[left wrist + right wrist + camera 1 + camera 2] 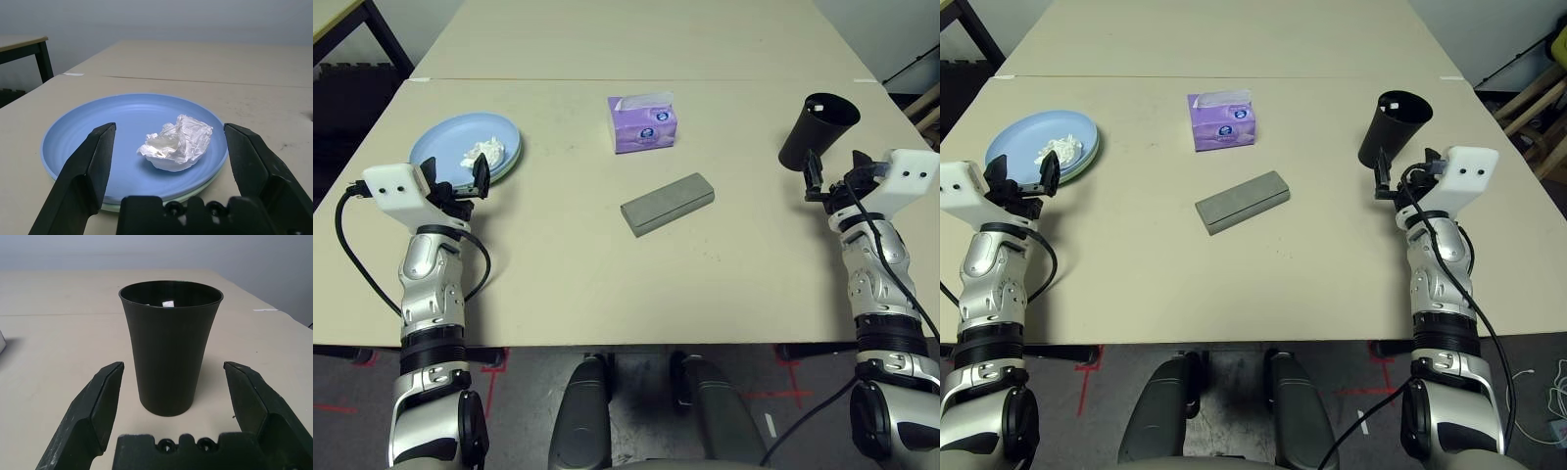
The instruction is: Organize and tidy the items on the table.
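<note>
Plates sit stacked at the upper left of the head camera's frame: a light blue plate (450, 142) lies on top of a pale green plate (512, 166), of which just a thin rim shows along the lower right edge. A crumpled white tissue wad (483, 152) rests on the blue plate, right of its middle. All of this lies on the beige table (558, 284), whose top fills most of the frame.

Near the centre of the frame, a grey oblong glasses case (667, 204) lies flat, angled so that its right end points up and away. Above it, slightly left, stands a purple tissue box (643, 122) with white tissue showing at its top. At the upper right stands a tall black cup (818, 129), upright, its mouth open to the camera.

The left gripper (452, 178) hovers at the left of the frame, just below the plates, its two black fingers spread apart and grasping nothing; in the left wrist view the tissue wad appears between them, further off. The right gripper (818, 176) hovers at the right, just below the cup, fingers likewise spread wide and holding nothing; the right wrist view shows the cup standing beyond them, apart from both.
</note>
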Controlling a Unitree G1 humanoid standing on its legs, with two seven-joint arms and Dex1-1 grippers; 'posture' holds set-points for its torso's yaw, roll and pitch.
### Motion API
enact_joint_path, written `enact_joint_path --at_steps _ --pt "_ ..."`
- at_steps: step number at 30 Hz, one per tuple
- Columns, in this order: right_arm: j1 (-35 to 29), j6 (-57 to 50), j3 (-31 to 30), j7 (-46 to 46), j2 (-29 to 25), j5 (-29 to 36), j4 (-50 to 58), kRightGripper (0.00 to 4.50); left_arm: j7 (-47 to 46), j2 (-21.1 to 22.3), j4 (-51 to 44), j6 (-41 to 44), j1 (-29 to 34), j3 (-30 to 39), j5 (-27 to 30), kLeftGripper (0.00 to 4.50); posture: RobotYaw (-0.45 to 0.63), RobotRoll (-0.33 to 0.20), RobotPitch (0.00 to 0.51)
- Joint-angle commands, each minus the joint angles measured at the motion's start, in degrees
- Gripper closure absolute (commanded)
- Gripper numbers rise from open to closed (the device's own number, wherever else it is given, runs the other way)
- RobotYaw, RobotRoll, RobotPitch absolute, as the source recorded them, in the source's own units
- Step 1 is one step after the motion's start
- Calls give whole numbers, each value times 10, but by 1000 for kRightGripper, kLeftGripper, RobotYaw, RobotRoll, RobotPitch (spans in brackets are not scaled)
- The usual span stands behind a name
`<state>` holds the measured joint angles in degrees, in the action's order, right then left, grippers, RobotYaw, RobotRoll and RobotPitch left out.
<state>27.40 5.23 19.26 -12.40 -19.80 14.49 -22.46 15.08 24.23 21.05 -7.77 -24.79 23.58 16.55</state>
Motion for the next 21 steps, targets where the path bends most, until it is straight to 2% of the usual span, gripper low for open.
enact_joint_path --at_steps 1,21 --pt "-9 -7 0 3 1 3 11 17 -3 -2 -4 5 5 -2 2 0 137 0 172" --pt "-8 -17 -3 10 11 4 28 17 -4 -3 7 2 -3 -4 1 0 121 0 172"
